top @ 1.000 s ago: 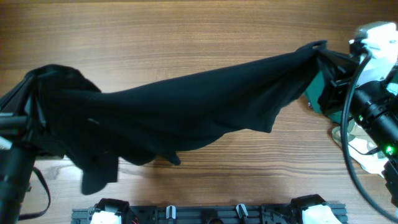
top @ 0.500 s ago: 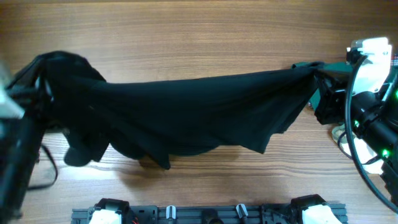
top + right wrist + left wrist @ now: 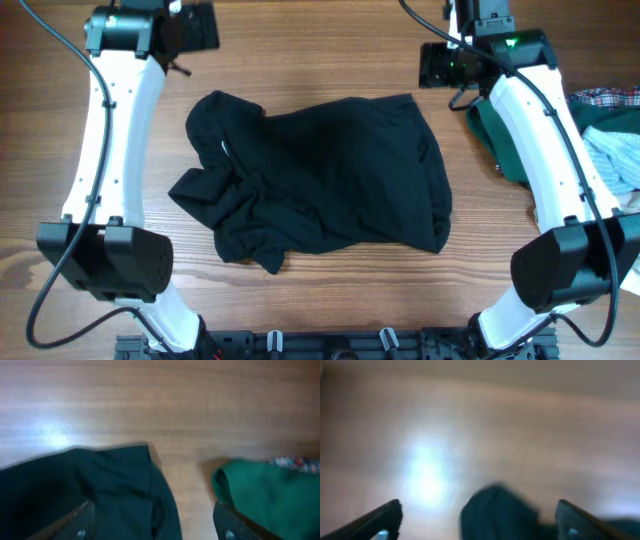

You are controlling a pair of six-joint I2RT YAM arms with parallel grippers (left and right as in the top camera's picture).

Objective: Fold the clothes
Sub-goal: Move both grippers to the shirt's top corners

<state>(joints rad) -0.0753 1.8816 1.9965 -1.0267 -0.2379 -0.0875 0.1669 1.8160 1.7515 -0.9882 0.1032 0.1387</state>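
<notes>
You had one black polo shirt (image 3: 330, 170) at the centre of one desk (image 3: 300, 60), one dark green garment (image 3: 497, 150) at three o'clock, one pale blue garment (image 3: 612, 155) further out at three, and two arms: a left arm (image 3: 105, 130) and a right arm (image 3: 545, 130).

Green garment (image 3: 260, 495) (crumpled) beside pale blue cloth (image 3: 610, 150) on wooden table (image 3: 320, 50)

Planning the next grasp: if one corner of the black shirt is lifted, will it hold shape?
Probably not: the black shirt lies in soft, bunched folds, so it would likely drape and sag. It looks thin, so probably light. Pushed, it would likely wrinkle up rather than slide across the wooden table.
</notes>
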